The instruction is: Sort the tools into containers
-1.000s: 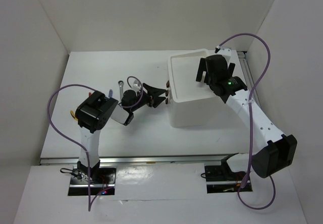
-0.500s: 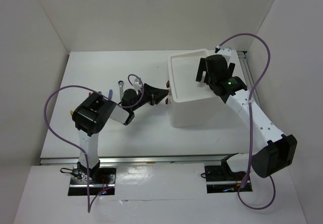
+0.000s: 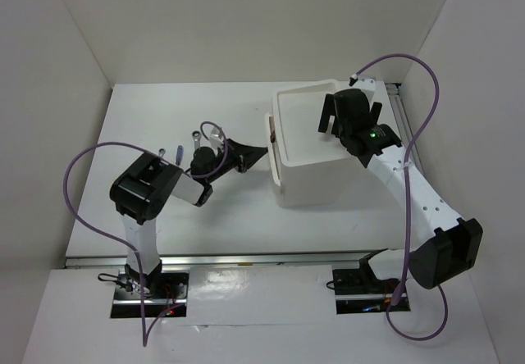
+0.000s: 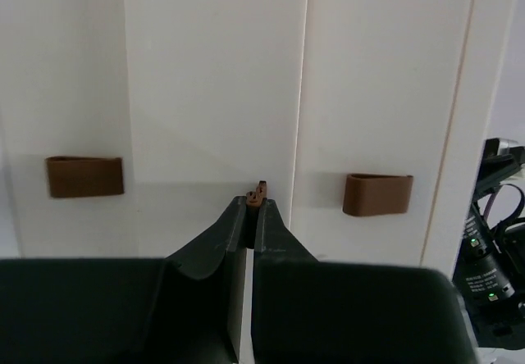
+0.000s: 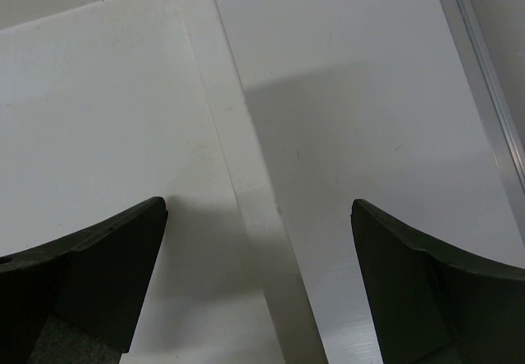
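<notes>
Two grippers noted: left gripper (image 4: 256, 204) clenched nearly flat on the middle drawer handle (image 4: 261, 188) of the white box unit (image 3: 316, 184) at frame centre, right gripper (image 5: 258, 208) spread wide, holding nothing, above the top tray's right rim at upper right, and a wrench (image 3: 195, 137) on open table (image 3: 246, 212) to the left.

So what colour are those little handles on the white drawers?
The drawer handles are reddish-brown; the left wrist view shows them best.
</notes>
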### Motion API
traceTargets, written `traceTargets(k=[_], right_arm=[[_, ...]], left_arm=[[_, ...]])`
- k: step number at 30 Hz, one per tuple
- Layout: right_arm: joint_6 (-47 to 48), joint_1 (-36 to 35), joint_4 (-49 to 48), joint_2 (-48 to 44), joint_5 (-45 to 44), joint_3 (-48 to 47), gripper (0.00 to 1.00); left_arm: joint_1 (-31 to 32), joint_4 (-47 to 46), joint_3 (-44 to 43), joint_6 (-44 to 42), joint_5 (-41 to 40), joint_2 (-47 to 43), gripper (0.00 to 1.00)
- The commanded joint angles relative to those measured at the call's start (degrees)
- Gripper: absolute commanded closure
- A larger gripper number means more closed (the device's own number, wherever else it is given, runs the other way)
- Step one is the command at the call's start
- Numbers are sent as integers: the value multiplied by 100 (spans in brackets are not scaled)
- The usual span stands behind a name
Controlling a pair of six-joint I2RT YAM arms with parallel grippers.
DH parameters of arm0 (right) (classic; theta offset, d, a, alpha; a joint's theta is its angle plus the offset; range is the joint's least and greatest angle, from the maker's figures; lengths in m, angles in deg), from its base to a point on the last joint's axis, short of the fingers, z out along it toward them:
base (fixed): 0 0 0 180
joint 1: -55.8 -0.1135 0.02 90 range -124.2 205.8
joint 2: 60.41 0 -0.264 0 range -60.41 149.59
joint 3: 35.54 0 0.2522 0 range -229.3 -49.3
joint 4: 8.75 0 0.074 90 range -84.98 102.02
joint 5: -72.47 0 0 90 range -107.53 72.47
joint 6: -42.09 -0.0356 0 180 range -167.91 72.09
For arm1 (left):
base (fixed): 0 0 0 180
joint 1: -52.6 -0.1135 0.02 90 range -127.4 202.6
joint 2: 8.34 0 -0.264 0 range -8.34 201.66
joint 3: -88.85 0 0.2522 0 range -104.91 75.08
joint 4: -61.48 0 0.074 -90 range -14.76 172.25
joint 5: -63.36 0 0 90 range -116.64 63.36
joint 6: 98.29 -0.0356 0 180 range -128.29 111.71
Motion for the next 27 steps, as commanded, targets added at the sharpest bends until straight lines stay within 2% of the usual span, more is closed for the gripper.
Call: traceTargets(k=[1,6,9,12,13,15,16,17,18,19,21,22,23,24,25,27], right_arm=[[138,-17,511,65,-135,261,0],[138,-17,511,65,-188,261,0],[138,-17,511,65,-135,261,0],[138,-17,458,65,-83,261,0],[138,-17,458,65,-83,261,0],[138,-17,458,65,-30,261,0],[138,-17,458,65,-30,261,0],[138,-17,458,65,-30,261,0],[138,-17,458,65,-30,261,0],[191,-17,458,65,-30,261,0],[191,-17,458,118,-30,261,0],[191,-17,458,118,40,261,0],[191,-17,458,118,40,261,0],[243,-17,458,118,40,261,0],[244,-17,458,118,101,261,0],[244,-17,458,118,180,147,0]], left_arm=[[-421,-2352,568,-381,241,-540,100],[-1246,-2624,1271,-302,574,-751,100],[-1598,-2686,1544,-223,767,-971,100],[-1731,-2371,1598,-345,926,-1164,98],[-1793,-2135,1650,-459,978,-1357,89],[-1854,-1748,1651,-644,1075,-1612,61],[-1924,-1119,1651,-906,1137,-1979,31],[-1977,-678,1651,-1082,1137,-2209,23],[-2039,-204,1485,-1319,1189,-2472,22],[-2170,1332,1353,-1948,1190,-3101,18],[-2250,3499,889,-2889,841,-3790,11],[-2250,4763,164,-3338,-171,-4063,3],[-2250,5828,-235,-3656,-607,-4222,0],[-2250,7127,-613,-4390,-890,-4276,0],[-2250,7775,-1435,-4650,-1502,-4146,0],[-2250,8823,-2257,-5446,-1858,-3760,0]])
